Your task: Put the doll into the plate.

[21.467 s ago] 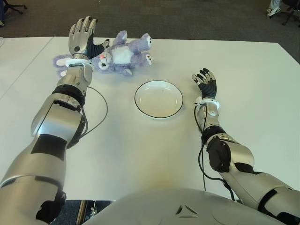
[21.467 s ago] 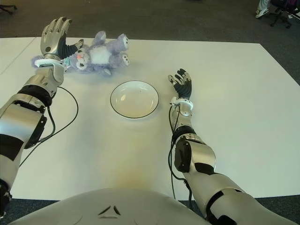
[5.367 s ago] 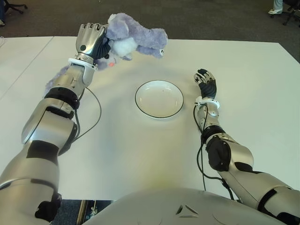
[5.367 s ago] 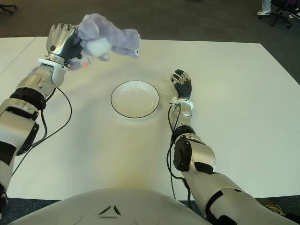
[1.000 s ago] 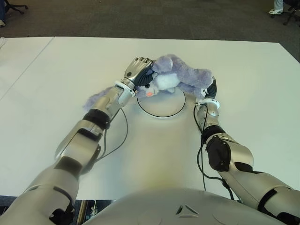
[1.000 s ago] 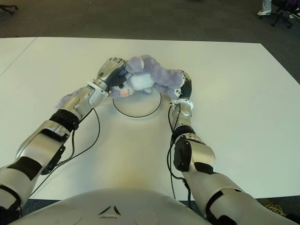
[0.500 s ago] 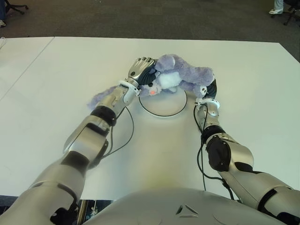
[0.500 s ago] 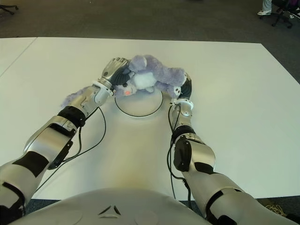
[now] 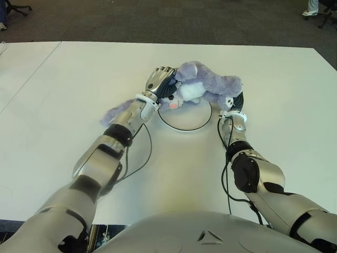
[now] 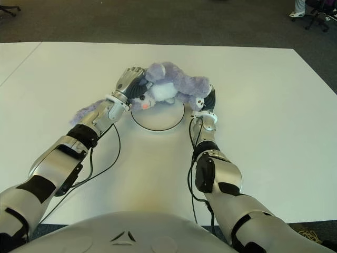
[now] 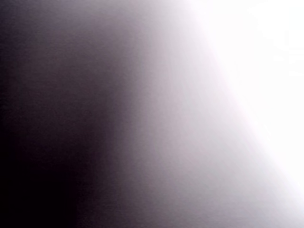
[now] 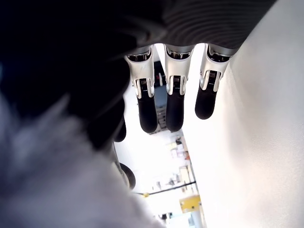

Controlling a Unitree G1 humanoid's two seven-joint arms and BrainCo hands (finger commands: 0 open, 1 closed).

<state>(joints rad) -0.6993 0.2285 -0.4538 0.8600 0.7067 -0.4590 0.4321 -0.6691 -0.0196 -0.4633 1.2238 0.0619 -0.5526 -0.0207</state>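
A purple plush doll [image 9: 206,84] with a white belly hangs across the far half of the white, dark-rimmed plate [image 9: 184,125]. My left hand [image 9: 159,80] is shut on its head end at the plate's far-left rim. One fluffy limb [image 9: 118,111] trails along my left forearm. The doll's other end reaches over my right hand [image 9: 237,104], which shows just right of the plate. In the right wrist view the fingers [image 12: 174,102] are stretched out and hold nothing, with blurred fur [image 12: 47,166] close by. The left wrist view is covered and shows only a blur.
The white table [image 9: 274,68] spreads wide around the plate. A seam [image 9: 31,71] to a second table runs at the far left. Dark carpet [image 9: 158,18] lies beyond the far edge, with a chair base [image 9: 16,6] and a person's shoe [image 9: 311,8] in the corners.
My left hand has carried the doll well to the right over the plate. The right hand has stayed where it was.
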